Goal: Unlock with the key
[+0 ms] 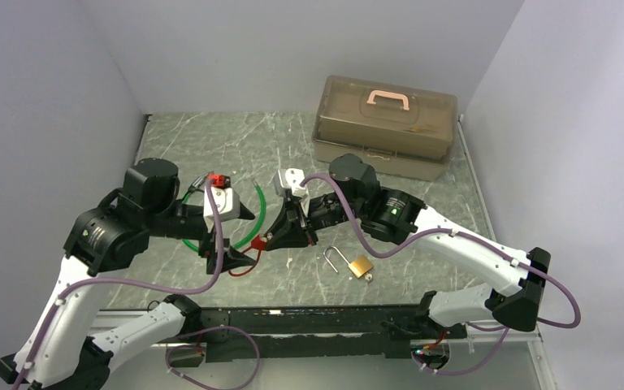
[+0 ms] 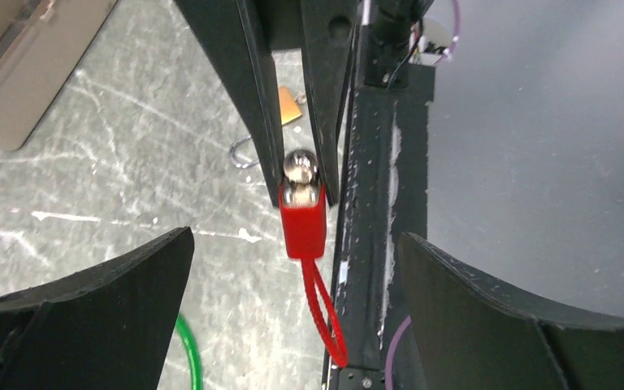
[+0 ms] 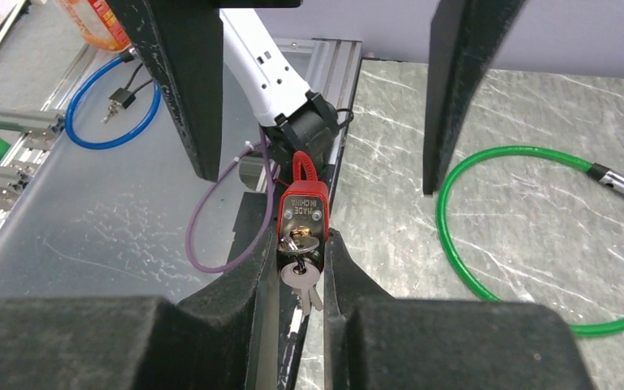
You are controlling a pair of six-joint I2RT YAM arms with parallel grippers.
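Above the counter's (image 1: 211, 138) near edge, right claw (image 3: 301, 244) is clamped on the red padlock with keys in it, cable loop sticking out. Left claw (image 2: 295, 237) is spread wide, flanking the loop, not touching. Brass padlock (image 1: 360, 266) lies on counter nearby.

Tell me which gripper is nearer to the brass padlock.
Right. The right gripper, shut on the red padlock, hangs just left of the brass padlock; the left gripper is open farther left.

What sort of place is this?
Probably a robotics lab test cell: plain pale walls box in a marble-patterned tabletop, and two white-and-black robot arms bolt onto a black metal rail at its edge.
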